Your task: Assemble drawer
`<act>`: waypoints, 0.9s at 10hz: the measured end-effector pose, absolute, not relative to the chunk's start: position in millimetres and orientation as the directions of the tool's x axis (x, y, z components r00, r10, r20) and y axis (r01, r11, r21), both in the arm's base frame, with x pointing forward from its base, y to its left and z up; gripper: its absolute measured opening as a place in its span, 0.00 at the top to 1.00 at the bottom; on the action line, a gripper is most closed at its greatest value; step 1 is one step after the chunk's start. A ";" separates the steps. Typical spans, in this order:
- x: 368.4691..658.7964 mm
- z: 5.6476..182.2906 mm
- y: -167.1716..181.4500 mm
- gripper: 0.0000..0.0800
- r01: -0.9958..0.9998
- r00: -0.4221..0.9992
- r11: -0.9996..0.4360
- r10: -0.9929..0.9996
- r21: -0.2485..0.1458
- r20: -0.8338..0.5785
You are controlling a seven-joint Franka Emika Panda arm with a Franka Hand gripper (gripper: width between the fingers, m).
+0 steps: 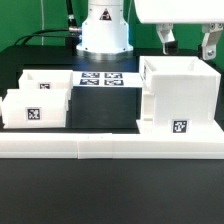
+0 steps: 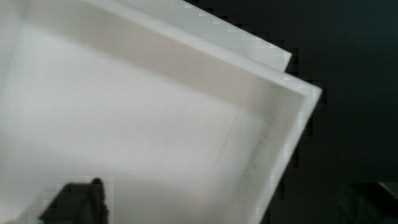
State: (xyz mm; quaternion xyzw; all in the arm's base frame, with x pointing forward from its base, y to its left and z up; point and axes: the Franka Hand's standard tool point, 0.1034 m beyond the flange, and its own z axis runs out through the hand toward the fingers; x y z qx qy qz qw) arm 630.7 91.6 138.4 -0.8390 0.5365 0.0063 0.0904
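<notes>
The drawer's boxy housing stands directly beneath the hand, whose fingers are spread wide, grasping nothing. Two trays, front and rear, sit well apart from the hand, on the dark tabletop

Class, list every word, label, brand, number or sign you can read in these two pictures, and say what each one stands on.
No words, brands or numbers are readable in either view; the only signs are coded black-and-white square tags and a small triangular warning label on the robot's white base.
housing: two tags, one low on its near face, one on its left side near the top.
front tray and rear tray: one tag each.
marker board: several tags.
Wrist view: plain white surface, nothing written.
</notes>
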 end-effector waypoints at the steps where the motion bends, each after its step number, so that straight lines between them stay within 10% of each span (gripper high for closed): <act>1: 630.7 138.3 91.0 0.19 -0.870 0.485 -0.469 -0.869 -0.151 -0.096; 4: 612.7 133.7 66.9 0.19 -0.564 0.826 -0.818 -0.562 -0.116 -0.054; 9: 609.1 131.5 50.2 0.19 -0.210 0.978 -0.971 -0.210 -0.118 -0.007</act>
